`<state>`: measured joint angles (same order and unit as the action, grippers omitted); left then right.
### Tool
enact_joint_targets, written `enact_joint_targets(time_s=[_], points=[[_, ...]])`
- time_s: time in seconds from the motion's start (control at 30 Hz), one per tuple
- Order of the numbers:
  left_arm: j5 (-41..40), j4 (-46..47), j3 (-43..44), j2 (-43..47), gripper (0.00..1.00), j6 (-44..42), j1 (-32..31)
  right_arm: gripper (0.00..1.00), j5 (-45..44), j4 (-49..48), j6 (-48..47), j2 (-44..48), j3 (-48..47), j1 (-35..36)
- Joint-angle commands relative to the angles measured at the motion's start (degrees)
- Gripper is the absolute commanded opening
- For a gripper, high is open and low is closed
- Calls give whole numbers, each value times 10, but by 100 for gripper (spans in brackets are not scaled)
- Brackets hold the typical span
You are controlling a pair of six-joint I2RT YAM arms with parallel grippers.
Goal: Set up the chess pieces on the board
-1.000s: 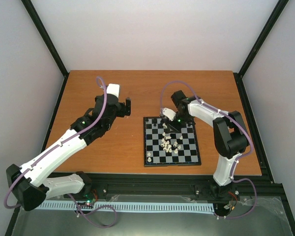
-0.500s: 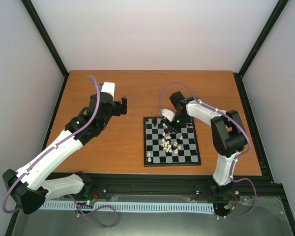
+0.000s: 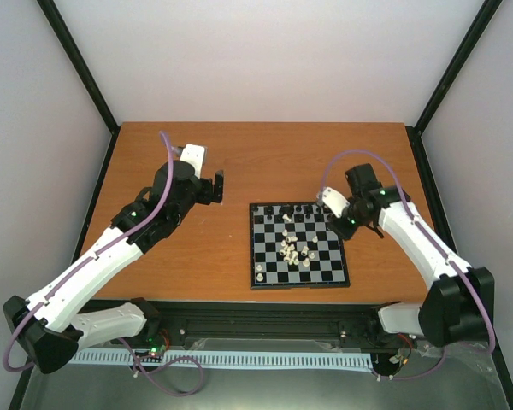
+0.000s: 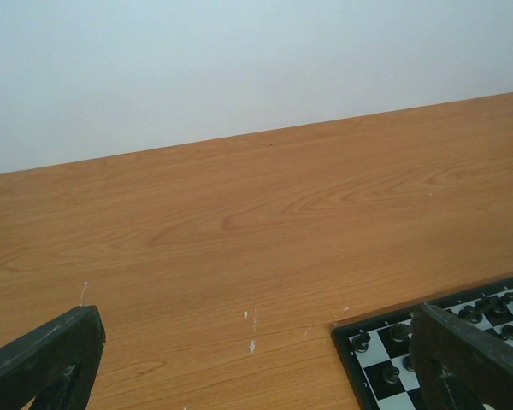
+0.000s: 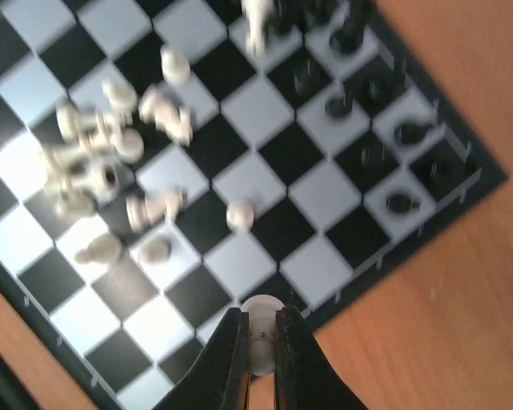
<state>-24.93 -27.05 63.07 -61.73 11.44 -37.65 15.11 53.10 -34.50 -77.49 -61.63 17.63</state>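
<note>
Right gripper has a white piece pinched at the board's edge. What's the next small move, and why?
Probably carry it over the near rows of the board and lower it onto a free square. The right gripper is shut on a cream-white piece by the board's right edge. The black pieces line the far edge, the other cream pieces lie heaped mid-board, and the near rows look mostly bare.

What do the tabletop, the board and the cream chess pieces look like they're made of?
Tabletop: wood-grain laminate or veneer, matte; grain lines show, which one unclear.
Board: smooth, slightly glossy, probably plastic; black rim.
Cream chess pieces: likely moulded plastic, uniform colour, soft sheen; too blurred to be sure. One is pinched in the right gripper.
</note>
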Motion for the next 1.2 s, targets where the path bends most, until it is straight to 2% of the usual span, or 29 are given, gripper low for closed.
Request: enact_joint_targets(time_s=[0.0,0.13,0.3,0.53,1.17], points=[[33,-1,19,13,100,-17,5,3,-32,50,-39,64,65,-35],[38,-2,19,13,100,-17,5,3,-40,76,-71,115,118,-35],[46,-3,19,11,100,-18,5,3,-26,84,-97,131,154,-36],[71,-3,20,-1,100,-14,5,3,-33,44,-100,118,192,-36],[90,-3,20,-7,100,-21,5,3,-21,-20,-84,59,211,-17]])
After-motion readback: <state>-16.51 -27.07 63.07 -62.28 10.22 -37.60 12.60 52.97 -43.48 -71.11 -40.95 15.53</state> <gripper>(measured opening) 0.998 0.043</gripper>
